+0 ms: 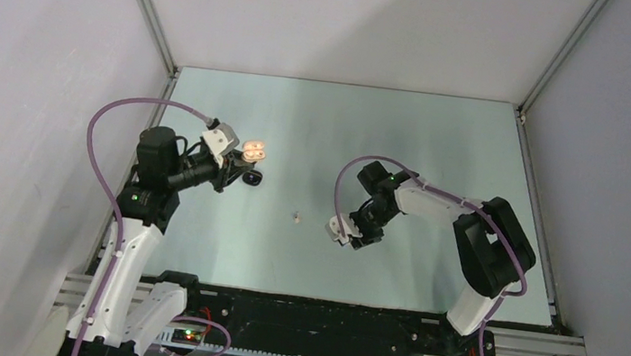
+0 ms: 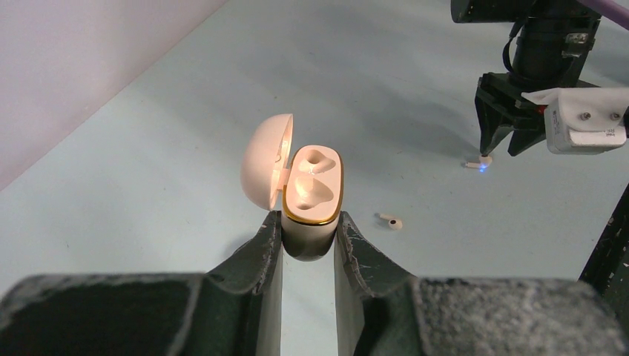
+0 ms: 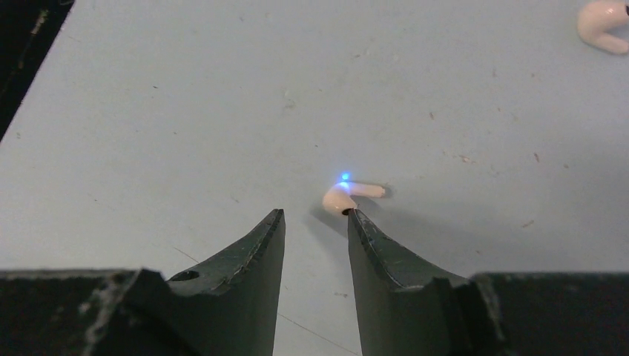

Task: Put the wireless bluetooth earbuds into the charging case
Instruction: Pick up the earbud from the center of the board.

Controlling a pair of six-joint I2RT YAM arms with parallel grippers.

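Note:
My left gripper is shut on the charging case and holds it above the table. The beige case has its lid swung open to the left, and both gold-rimmed wells show nothing inside. From above, the case sits at the tip of the left gripper. One earbud, glowing blue, lies on the table touching the tip of my right gripper's right finger. The right gripper is open with nothing between its fingers. The other earbud lies farther off, mid-table.
Grey enclosure walls close in the pale table on the left, back and right. A black rail with the arm bases runs along the near edge. A purple cable loops beside the left arm.

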